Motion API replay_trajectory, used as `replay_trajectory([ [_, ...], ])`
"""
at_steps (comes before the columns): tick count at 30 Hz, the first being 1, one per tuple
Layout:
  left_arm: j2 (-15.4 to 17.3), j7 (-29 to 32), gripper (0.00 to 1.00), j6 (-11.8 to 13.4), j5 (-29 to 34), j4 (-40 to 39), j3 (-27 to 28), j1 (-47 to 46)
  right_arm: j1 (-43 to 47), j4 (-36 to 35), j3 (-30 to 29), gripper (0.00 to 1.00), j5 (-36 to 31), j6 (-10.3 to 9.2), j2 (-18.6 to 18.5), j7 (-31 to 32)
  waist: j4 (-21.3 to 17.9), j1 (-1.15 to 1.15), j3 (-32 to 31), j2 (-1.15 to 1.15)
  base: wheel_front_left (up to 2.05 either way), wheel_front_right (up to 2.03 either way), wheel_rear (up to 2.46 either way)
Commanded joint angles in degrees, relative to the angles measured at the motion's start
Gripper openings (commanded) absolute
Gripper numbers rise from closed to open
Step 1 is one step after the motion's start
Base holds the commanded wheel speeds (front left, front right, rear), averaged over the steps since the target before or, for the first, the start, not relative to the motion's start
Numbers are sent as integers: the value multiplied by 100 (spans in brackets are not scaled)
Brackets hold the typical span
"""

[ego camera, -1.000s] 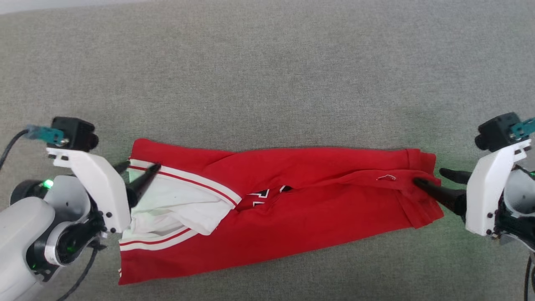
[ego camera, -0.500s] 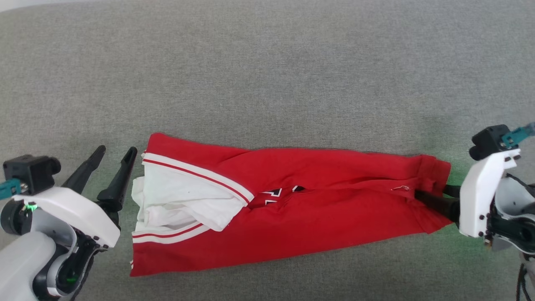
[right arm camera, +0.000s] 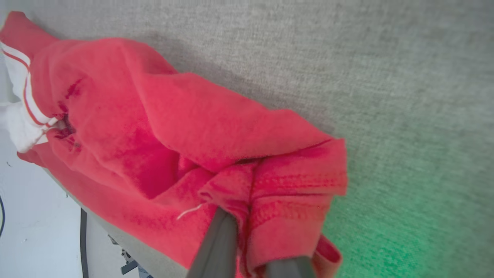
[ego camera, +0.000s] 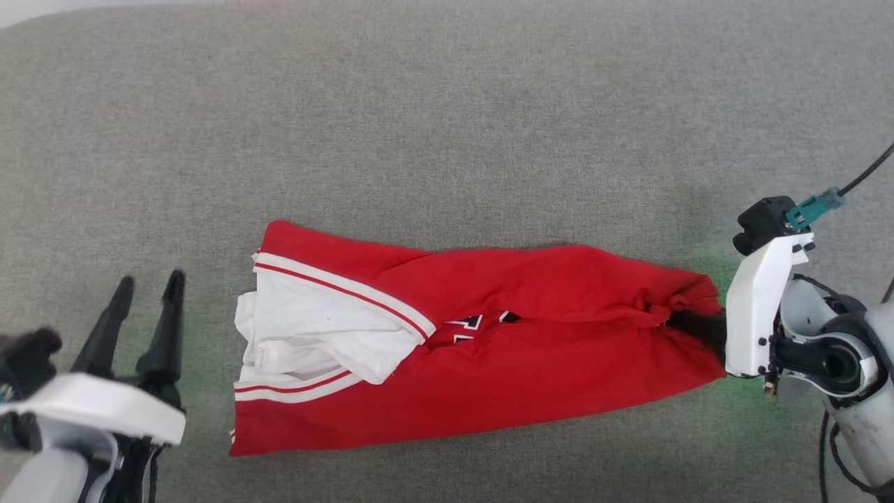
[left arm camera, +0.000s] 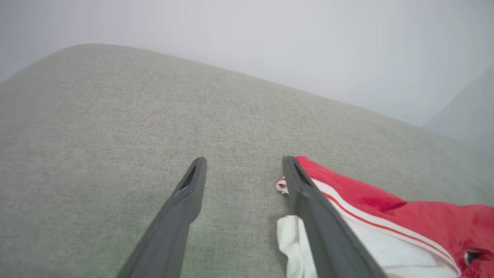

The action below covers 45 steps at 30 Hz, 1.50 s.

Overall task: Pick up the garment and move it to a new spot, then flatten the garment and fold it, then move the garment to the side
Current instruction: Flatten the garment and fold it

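Grey woven fabric surface (ego camera: 447, 105) spans the head view edge to edge. Pale strip (ego camera: 28, 8) sits past its rim at 11 o'clock. Green light tint (ego camera: 691, 406) falls on the weave at 4 o'clock. Left wrist view: plain pale wall (left arm camera: 270, 34) runs from 9 through 3 o'clock. Right wrist view: pale floor (right arm camera: 34, 231) at 8 o'clock, with a thin dark line (right arm camera: 82, 247) across it, possibly a cable.

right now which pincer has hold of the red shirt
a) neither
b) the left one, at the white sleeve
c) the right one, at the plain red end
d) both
c: the right pincer is shut on the bunched red end of the garment, while the left pincer stands open over the grey surface, apart from the cloth in the head view.
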Motion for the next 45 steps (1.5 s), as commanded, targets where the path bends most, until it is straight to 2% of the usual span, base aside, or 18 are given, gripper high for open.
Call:
replay_trajectory([
  [1, -97, -32, 100, -94, 110, 32, 135, 126, 33, 37, 63, 0, 70, 10, 13, -41, -9, 0, -33, 0, 0, 0, 0],
  [5, -493, -32, 100, -416, 545, 129, 687, 435, 48, 12, -123, 0, 269, 5, -304, -175, -43, 0, -123, 0, 0, 0, 0],
  [10, -886, -31, 100, -634, 918, 198, 1192, 686, 160, 129, -465, 0, 405, 5, -730, -321, -113, 0, -225, 0, 0, 0, 0],
  [15, -1161, -32, 100, -710, 1192, 148, 1509, 839, 269, 476, -948, 0, 435, 5, -1168, -427, -194, 0, -292, 0, 0, 0, 0],
  [19, -1268, -32, 100, -719, 1238, 76, 1580, 903, 283, 865, -1222, 0, 203, 5, -1533, -508, -247, 0, -301, 0, 0, 0, 0],
  [22, -1280, -32, 100, -721, 1257, -27, 1555, 893, 144, 1105, -1344, 0, 101, 6, -1617, -598, -287, 0, -291, 0, 0, 0, 0],
  [27, -1292, -32, 100, -723, 1209, -117, 1565, 954, 129, 805, -1273, 0, 315, 6, -1563, -448, -334, 0, -304, 0, 0, 0, 0],
  [37, -1335, -32, 100, -724, 1144, -136, 1518, 978, 619, -1162, -837, 0, 753, 6, -1315, -362, -322, 0, -347, 0, 0, 0, 0],
  [41, -1332, -32, 100, -724, 1120, -122, 1438, 862, 612, -1743, -438, 0, 619, 6, -1045, -335, -236, 0, -338, 0, 0, 0, 0],
  [45, -1344, -32, 100, -724, 1077, -89, 1336, 728, 345, -1912, 72, 0, 474, 6, -629, -302, -100, 0, -324, 0, 0, 0, 0],
])
